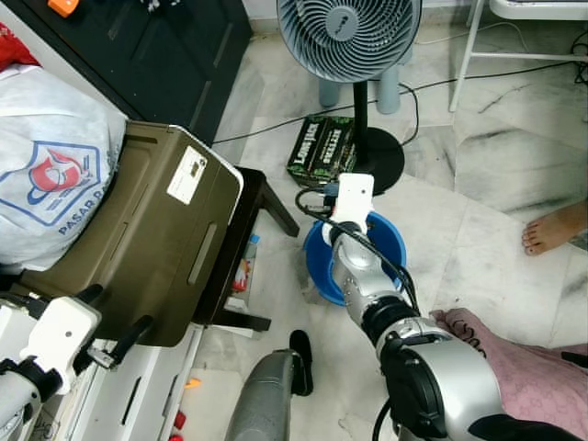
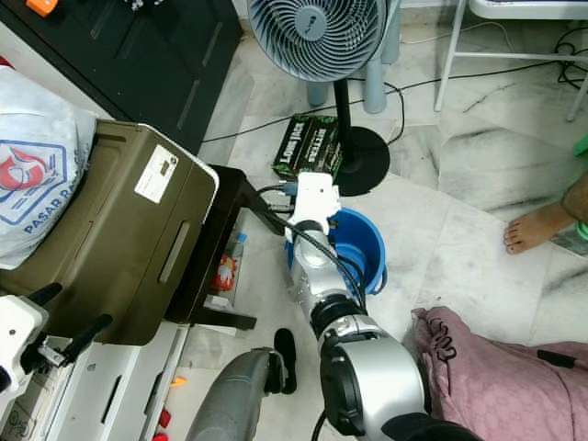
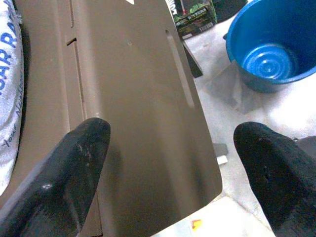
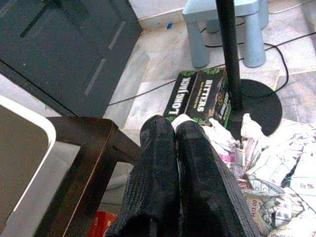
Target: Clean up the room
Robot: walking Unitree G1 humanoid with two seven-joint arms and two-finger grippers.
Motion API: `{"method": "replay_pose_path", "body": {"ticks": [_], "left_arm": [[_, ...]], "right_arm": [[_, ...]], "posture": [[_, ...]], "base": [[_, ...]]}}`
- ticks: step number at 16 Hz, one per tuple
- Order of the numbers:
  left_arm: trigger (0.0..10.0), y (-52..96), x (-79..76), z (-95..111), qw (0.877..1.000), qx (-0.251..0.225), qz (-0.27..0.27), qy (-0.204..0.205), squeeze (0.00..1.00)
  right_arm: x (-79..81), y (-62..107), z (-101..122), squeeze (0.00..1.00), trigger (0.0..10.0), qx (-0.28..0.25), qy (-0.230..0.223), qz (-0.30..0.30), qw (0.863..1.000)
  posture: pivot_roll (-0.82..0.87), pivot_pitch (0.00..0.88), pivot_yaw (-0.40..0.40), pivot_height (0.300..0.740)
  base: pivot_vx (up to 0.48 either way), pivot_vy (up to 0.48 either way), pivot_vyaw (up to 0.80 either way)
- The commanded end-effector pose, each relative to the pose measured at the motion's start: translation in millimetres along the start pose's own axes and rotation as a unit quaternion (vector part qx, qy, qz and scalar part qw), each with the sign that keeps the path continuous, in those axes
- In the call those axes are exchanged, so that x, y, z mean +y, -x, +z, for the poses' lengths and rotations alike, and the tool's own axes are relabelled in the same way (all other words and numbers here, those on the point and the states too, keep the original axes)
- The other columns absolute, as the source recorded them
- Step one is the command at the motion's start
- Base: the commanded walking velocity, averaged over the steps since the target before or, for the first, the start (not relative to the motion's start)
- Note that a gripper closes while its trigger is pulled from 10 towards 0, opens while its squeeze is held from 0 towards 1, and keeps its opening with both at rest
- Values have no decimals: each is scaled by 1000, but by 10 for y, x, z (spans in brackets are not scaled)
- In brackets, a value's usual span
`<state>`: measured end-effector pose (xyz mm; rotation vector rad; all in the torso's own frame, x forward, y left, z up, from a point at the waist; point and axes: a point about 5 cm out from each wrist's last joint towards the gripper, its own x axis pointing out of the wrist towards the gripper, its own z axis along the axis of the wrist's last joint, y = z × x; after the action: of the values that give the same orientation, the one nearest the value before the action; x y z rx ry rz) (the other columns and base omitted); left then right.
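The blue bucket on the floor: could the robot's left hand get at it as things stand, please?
Probably not easily. The left hand hovers open over the brown bin, which stands between it and the blue bucket; the right arm already extends over the bucket.

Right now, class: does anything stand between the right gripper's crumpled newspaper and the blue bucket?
Nothing visible does. The right gripper, fingers shut beside the crumpled newspaper, hangs near the far rim of the blue bucket, whose top is open and whose inside looks empty. Whether the fingers actually pinch the paper is unclear.
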<state>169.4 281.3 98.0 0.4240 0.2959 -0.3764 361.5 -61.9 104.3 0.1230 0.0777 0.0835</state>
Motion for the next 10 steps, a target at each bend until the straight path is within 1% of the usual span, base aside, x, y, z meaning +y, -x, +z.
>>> {"method": "replay_pose_path", "body": {"ticks": [1, 10], "left_arm": [[10000, 85, 43, -58, 1000, 20, 10, 1, 0], [10000, 50, 23, -50, 1000, 19, 9, 6, 0]], "right_arm": [[115, 41, -88, 1000, 10000, 17, -7, 9, 1000], [73, 27, -65, 1000, 10000, 12, -10, 3, 1000]], "posture": [[427, 379, 320, 740], [420, 380, 322, 740]], "base": [[0, 0, 0], [0, 0, 0]]}}
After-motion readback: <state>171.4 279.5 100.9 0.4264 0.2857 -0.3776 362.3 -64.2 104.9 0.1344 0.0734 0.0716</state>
